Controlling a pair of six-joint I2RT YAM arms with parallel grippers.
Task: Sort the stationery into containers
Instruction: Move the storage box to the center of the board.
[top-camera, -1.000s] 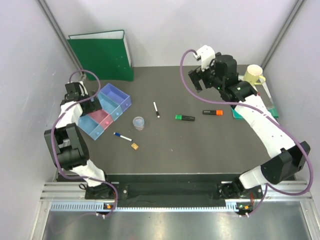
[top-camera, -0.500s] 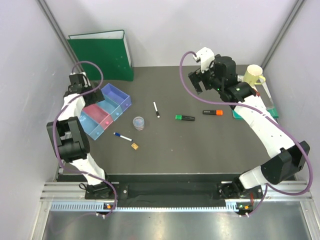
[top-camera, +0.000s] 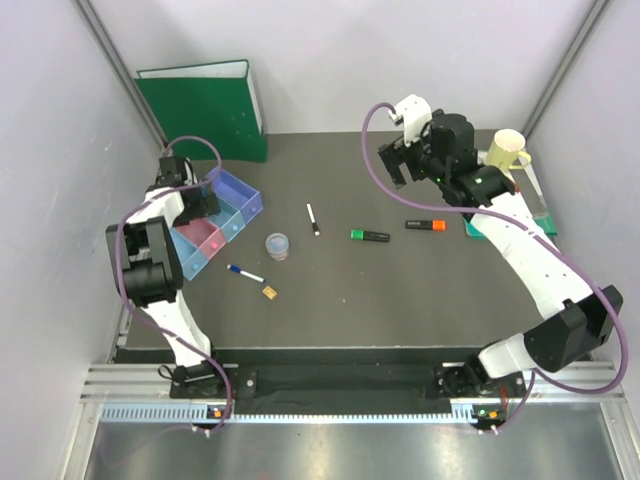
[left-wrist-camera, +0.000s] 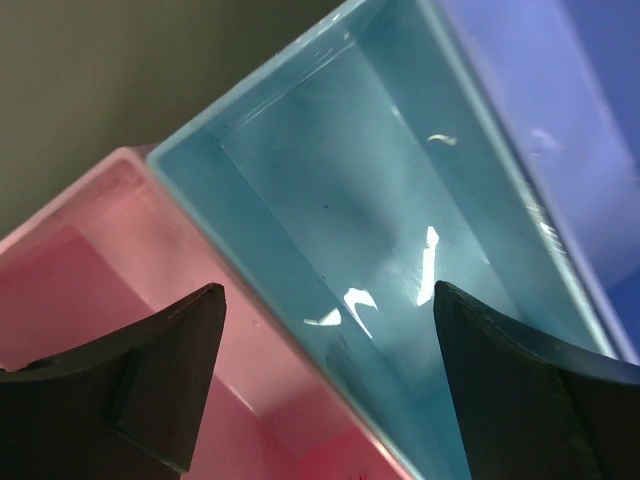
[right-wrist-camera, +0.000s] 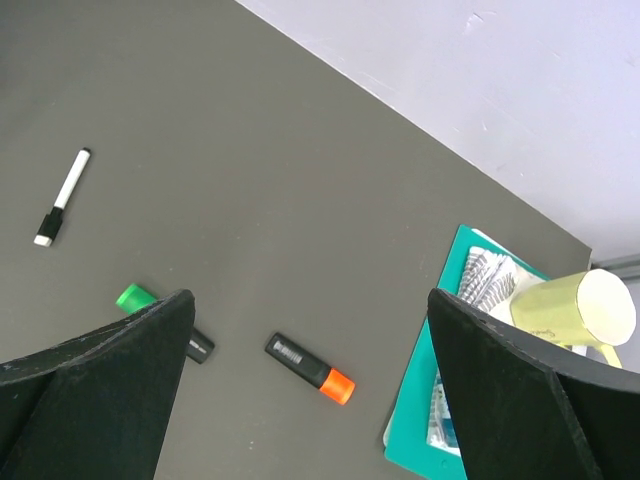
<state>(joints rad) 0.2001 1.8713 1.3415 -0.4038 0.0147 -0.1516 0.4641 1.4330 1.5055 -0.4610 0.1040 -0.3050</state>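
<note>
The joined bins (top-camera: 215, 232) stand at the left: light blue, pink (left-wrist-camera: 110, 250), light blue (left-wrist-camera: 370, 220), purple (left-wrist-camera: 560, 110). My left gripper (top-camera: 198, 200) hangs open and empty just above them; its wrist view (left-wrist-camera: 328, 300) shows the wall between the pink and the middle blue bin between the fingers. My right gripper (top-camera: 393, 165) is open and empty, high over the back of the table (right-wrist-camera: 308, 300). On the table lie a black-capped pen (top-camera: 313, 218), a green-capped highlighter (top-camera: 370, 236), an orange-capped highlighter (top-camera: 425, 225), a round jar (top-camera: 277, 246), a blue-capped pen (top-camera: 244, 272) and a tan square (top-camera: 269, 292).
A green binder (top-camera: 205, 110) leans on the back wall at the left. A cream mug (top-camera: 507, 150) and a teal tray (right-wrist-camera: 445, 340) with a striped notebook stand at the right edge.
My left gripper has come down and a little to the right over the bins. My right arm has barely moved.
</note>
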